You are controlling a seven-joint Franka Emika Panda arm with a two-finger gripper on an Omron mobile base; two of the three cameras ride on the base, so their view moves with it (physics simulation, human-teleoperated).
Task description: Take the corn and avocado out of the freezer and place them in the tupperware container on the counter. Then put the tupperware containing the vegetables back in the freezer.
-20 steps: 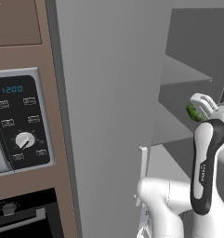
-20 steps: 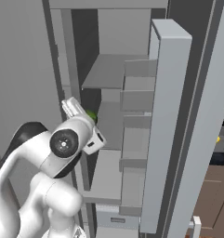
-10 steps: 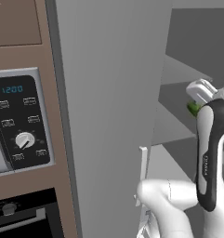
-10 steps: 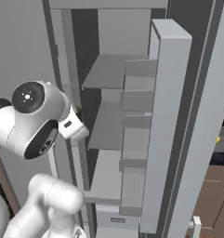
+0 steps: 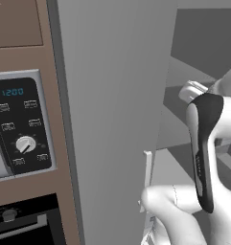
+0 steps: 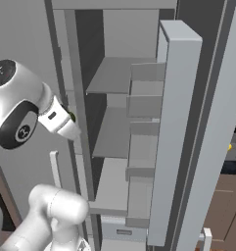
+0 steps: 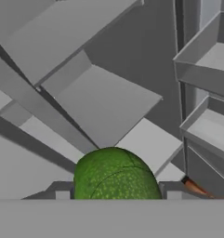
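Observation:
The dark green avocado (image 7: 115, 176) sits between my two finger tips at the bottom of the hand view, and my gripper (image 7: 117, 193) is shut on it. In the right base view the gripper (image 6: 66, 125) hangs at the freezer's (image 6: 114, 132) left edge, level with the middle shelf, with a sliver of the avocado (image 6: 71, 116) showing beside it. In the left base view the white hand (image 5: 193, 91) peeks out behind my forearm, in front of the open freezer (image 5: 198, 62). The corn, the tupperware container and the counter are at the right edge of the right base view.
The freezer's open door with its bins (image 6: 163, 132) stands to the right. Its other door panel (image 5: 112, 95) fills the middle of the left base view. A wall oven with a control panel (image 5: 21, 124) is at the left. Brown cabinets (image 6: 229, 206) lie at the lower right.
The hand has drawn back from the freezer shelf toward the left edge of the opening, still holding the avocado. My elbow has swung up and the forearm now hides the avocado in the left base view.

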